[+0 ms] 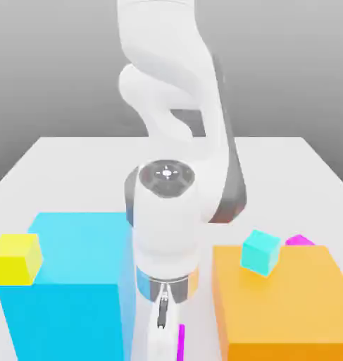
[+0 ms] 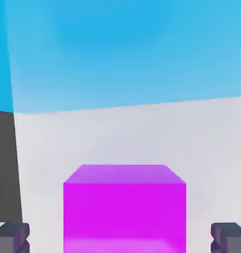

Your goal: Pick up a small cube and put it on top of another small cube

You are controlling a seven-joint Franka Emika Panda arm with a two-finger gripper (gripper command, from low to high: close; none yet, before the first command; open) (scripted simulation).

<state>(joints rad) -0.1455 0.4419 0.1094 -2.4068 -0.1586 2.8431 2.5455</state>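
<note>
Btwn open jaws, sm. magenta cube (image 2: 124,212) (sides sq. on).

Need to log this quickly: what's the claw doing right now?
Claw: open, one finger on each side of the magenta cube, touching neither side.
</note>
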